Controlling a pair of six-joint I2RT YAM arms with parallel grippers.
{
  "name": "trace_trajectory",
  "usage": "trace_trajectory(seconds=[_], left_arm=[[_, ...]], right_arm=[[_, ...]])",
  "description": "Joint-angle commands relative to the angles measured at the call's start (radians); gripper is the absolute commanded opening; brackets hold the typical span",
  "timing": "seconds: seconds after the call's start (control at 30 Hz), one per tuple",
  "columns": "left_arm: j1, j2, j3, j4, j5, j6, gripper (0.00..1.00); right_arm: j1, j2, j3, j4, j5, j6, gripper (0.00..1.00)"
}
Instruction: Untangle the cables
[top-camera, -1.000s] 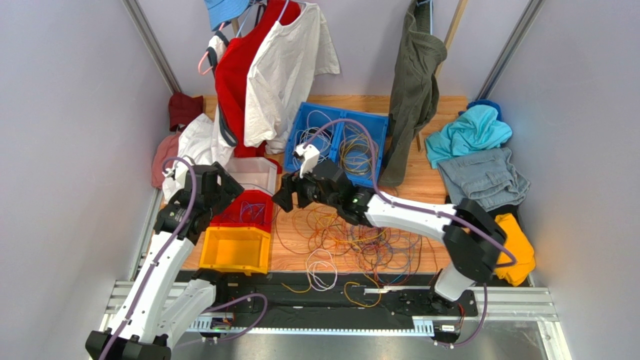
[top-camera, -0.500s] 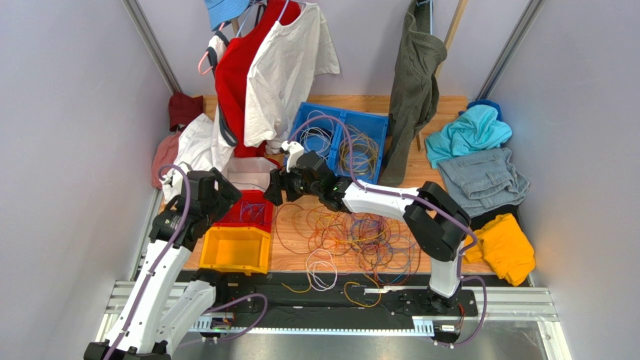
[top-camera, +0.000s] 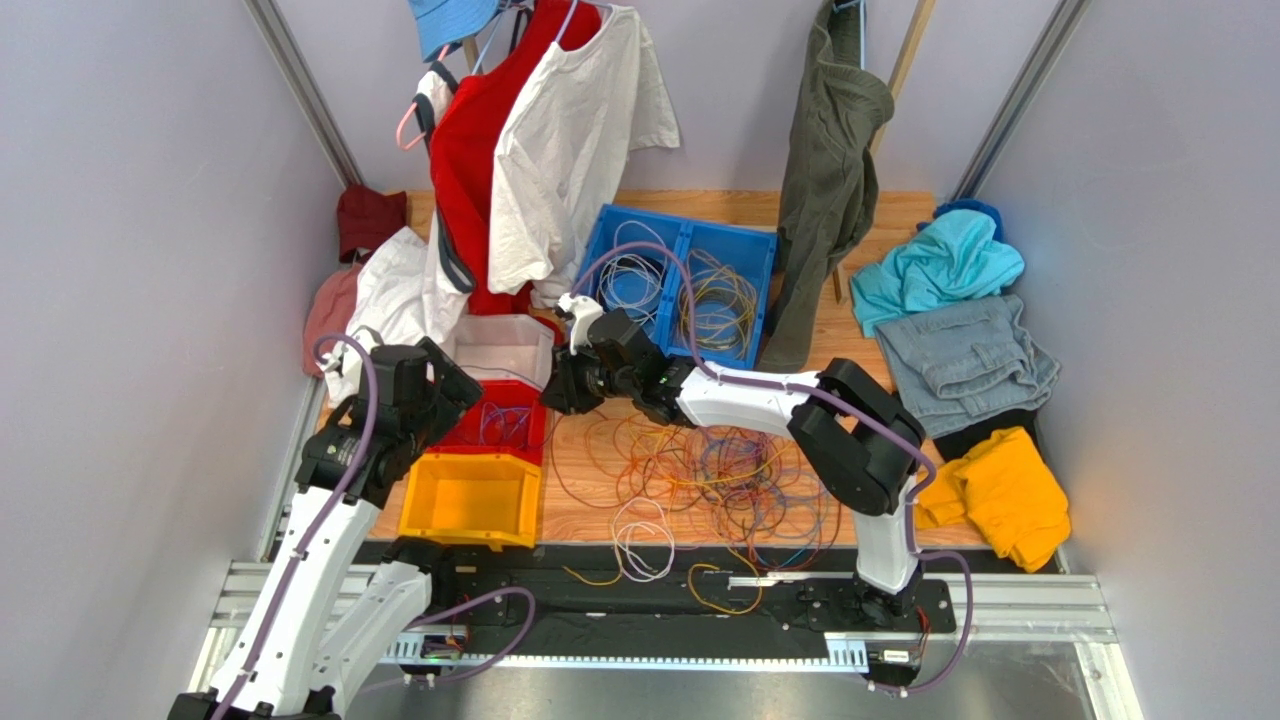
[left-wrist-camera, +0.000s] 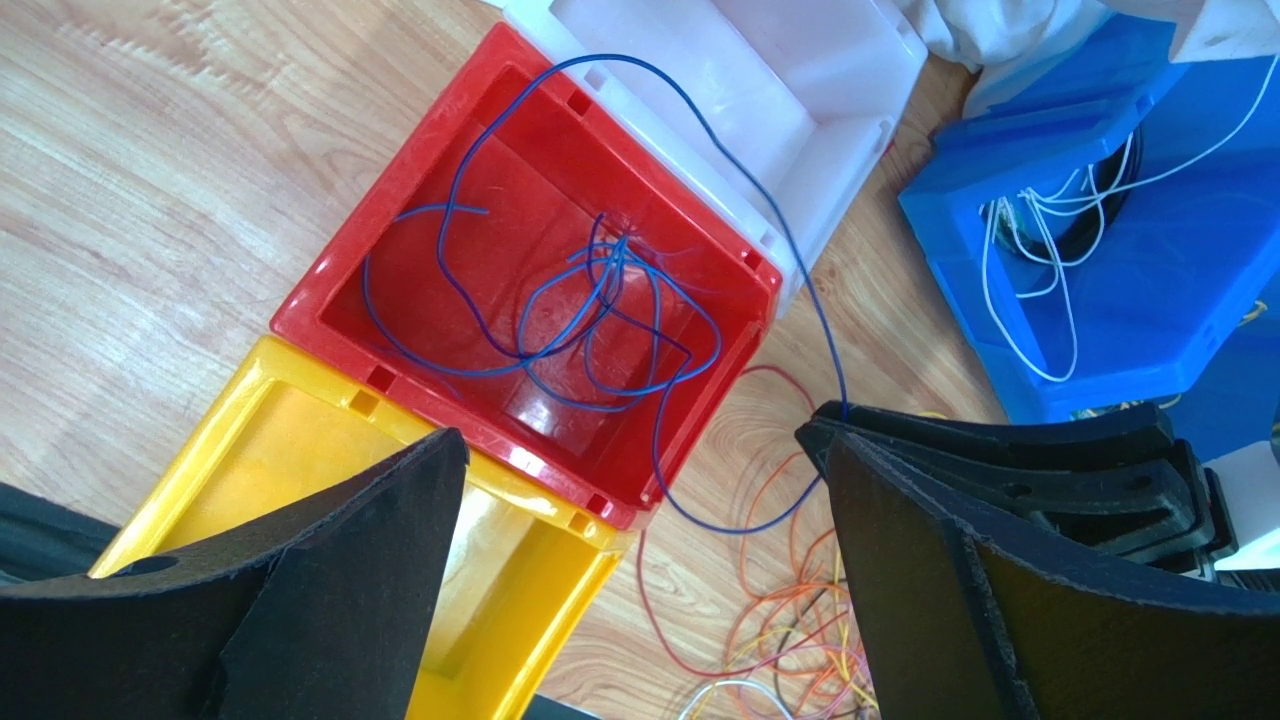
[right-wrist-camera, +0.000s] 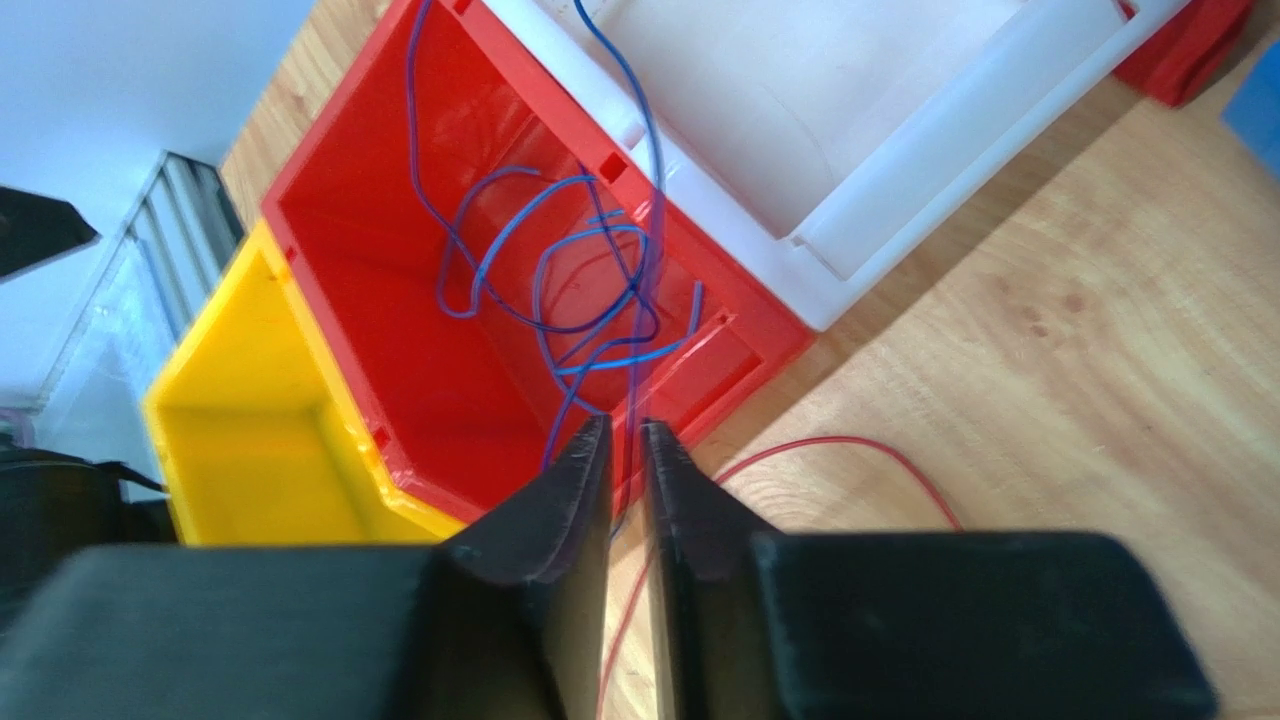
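Observation:
A tangle of orange, yellow, red and white cables (top-camera: 706, 473) lies on the wooden table in front of the arms. A blue cable (left-wrist-camera: 601, 285) is coiled in the red bin (left-wrist-camera: 316, 308), and one strand of it rises over the rim to my right gripper (top-camera: 559, 393). In the right wrist view the right gripper (right-wrist-camera: 627, 432) hangs over the red bin's (right-wrist-camera: 391, 375) near corner. Its fingers are almost together, with the blue cable (right-wrist-camera: 571, 270) running into the slit between them. My left gripper (left-wrist-camera: 643, 447) hovers wide open above the bins and holds nothing.
A yellow bin (top-camera: 470, 500) sits nearer than the red bin (top-camera: 504, 420), and a white bin (top-camera: 504, 348) sits beyond it. A blue crate (top-camera: 684, 285) with sorted cables stands further back. Clothes hang at the back and lie piled at both sides.
My right gripper has moved down at the red bin's edge, and its fingers have closed from wide apart to a thin slit. The left arm has barely shifted.

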Motion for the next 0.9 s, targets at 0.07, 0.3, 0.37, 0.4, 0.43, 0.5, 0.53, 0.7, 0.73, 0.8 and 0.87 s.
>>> trace_trajectory(seconds=[0.07,0.3,0.37,0.4,0.43,0.5,0.53,0.7,0.73,0.8,0.87], left_arm=[[0.006,-0.044,0.008,-0.021,-0.028,-0.006,0.98],[0.006,-0.104,0.011,-0.035,-0.055,-0.019,0.98],[0.006,-0.114,0.012,-0.045,-0.063,-0.022,0.98],[0.006,-0.124,0.012,-0.047,-0.068,-0.022,0.98],[0.006,-0.128,0.011,-0.047,-0.071,-0.023,0.98],[0.006,-0.139,0.009,-0.047,-0.072,-0.023,0.98],[0.006,-0.139,0.009,-0.047,-0.069,-0.023,0.98],[0.006,-0.139,0.009,-0.049,-0.066,-0.023,0.98],[0.006,-0.139,0.009,-0.05,-0.066,-0.022,0.98],[0.006,-0.142,0.011,-0.053,-0.069,-0.02,0.98],[0.006,-0.148,0.012,-0.056,-0.078,-0.019,0.98]], right_arm=[[0.052,-0.043,-0.005,0.04,-0.014,-0.041,0.0],[0.132,-0.083,-0.008,0.086,-0.073,-0.153,0.0],[0.139,-0.083,-0.005,0.088,-0.093,-0.174,0.0],[0.14,-0.082,-0.002,0.082,-0.099,-0.181,0.0],[0.14,-0.076,0.004,0.072,-0.103,-0.187,0.0],[0.142,-0.054,0.037,0.028,-0.108,-0.214,0.0],[0.142,-0.045,0.054,0.008,-0.106,-0.224,0.0],[0.134,0.039,0.162,-0.093,-0.08,-0.277,0.0],[0.131,0.059,0.179,-0.101,-0.077,-0.28,0.0],[0.12,0.078,0.232,-0.121,-0.08,-0.282,0.0],[0.111,0.105,0.268,-0.141,-0.082,-0.287,0.0]])
